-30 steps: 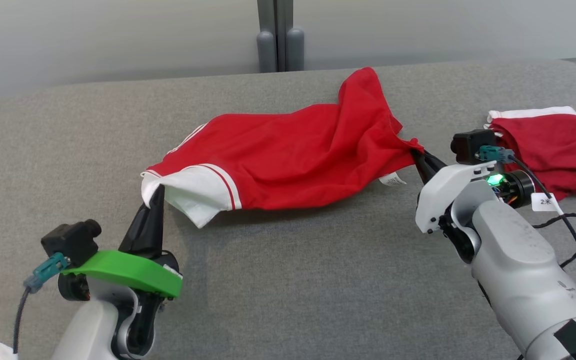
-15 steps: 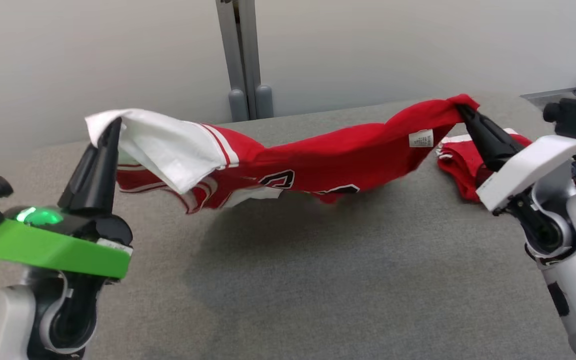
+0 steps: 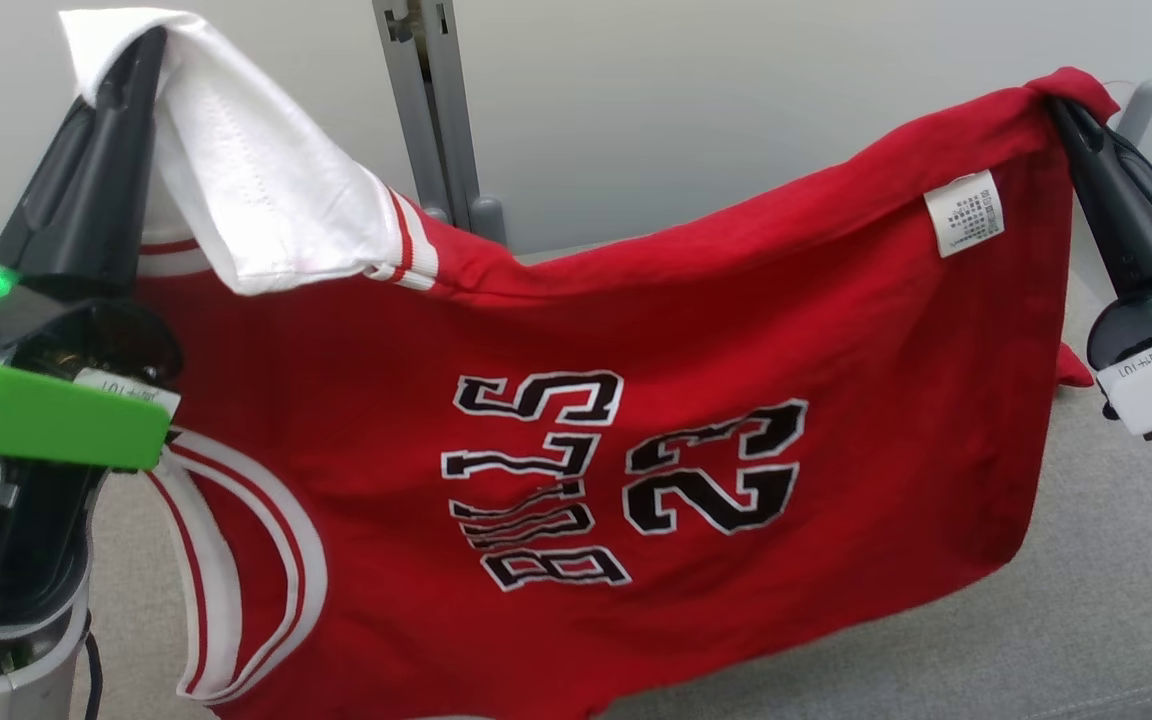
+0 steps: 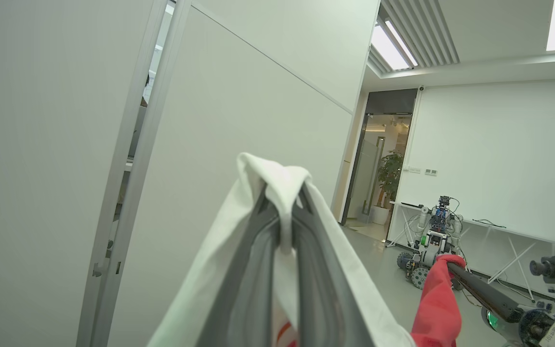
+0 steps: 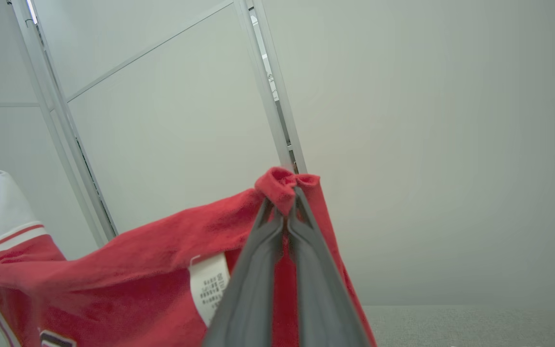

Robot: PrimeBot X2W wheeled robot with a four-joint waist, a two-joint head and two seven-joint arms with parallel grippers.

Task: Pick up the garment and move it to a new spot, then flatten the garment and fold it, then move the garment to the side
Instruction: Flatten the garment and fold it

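Gripping the white sleeve [image 3: 256,180] of the garment [image 3: 576,450], the left gripper [image 3: 141,50] is standing nearest the head camera, at the left edge. Its two dark fingers are pointing up and pressing together on a fold of cloth. In the left wrist view the white fabric is draping down both sides of the pinched fingertips. At the right edge the right gripper [image 3: 1071,115] is likewise clamping shut on a bunched red corner, which the right wrist view is showing as a small roll caught at the fingertips. Between the two, the garment, a red jersey, is hanging as a spread sheet. Its black-and-white lettering [image 3: 626,480] is lying sideways, and a white label [image 3: 964,212] is dangling just beside the right gripper. Whether the lower hem is touching anything cannot be told. Behind it the grey padded surface [image 3: 1086,600] is showing, with a scrap of other red cloth [image 3: 1071,368] peeking past the jersey's right edge. Farther back a grey post [image 3: 431,110] is rising against a pale wall [image 3: 736,90].
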